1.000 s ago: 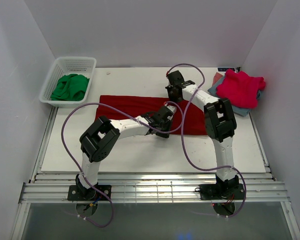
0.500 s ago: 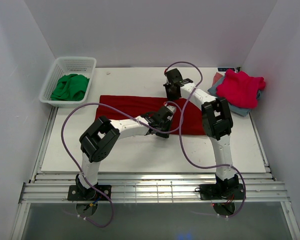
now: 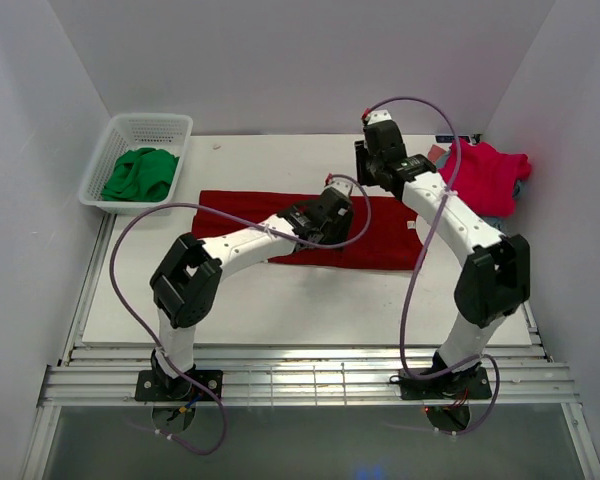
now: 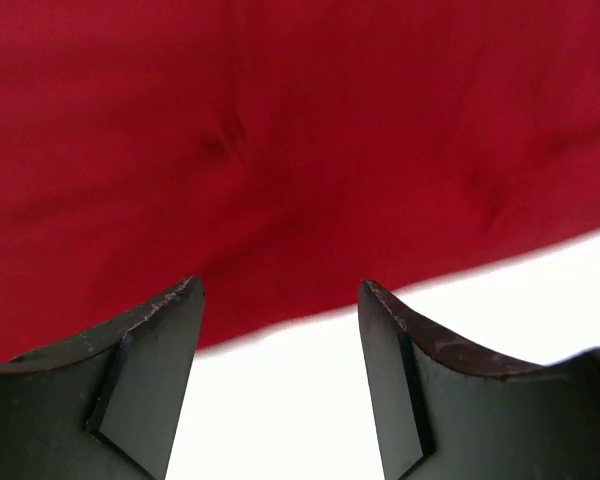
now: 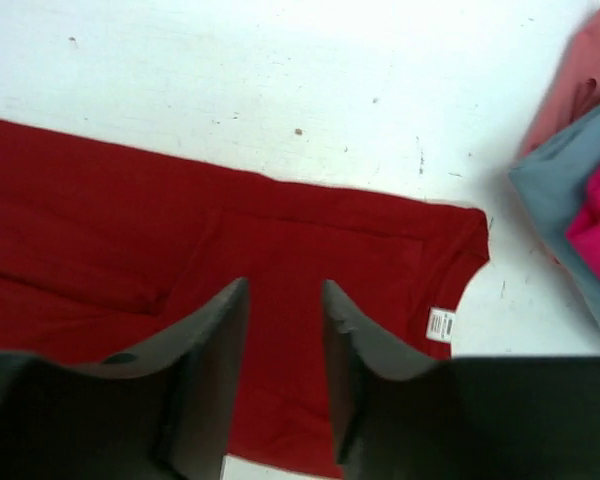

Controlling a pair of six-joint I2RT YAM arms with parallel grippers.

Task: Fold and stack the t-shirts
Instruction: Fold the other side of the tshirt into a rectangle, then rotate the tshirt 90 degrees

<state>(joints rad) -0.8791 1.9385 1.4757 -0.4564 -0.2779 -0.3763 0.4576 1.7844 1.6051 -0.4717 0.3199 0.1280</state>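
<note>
The white table (image 3: 280, 310) holds the long dark red cloth shirt (image 3: 240, 208) across the middle of the frame. Your left gripper (image 4: 280, 288) and right gripper (image 5: 284, 288) hang above it, fingers apart, empty. Pinch one end evenly and fold it flat.

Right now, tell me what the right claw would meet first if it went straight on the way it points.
The dark red t-shirt: the right claw points down at its cloth near the neck label; its height above it is unclear.
</note>
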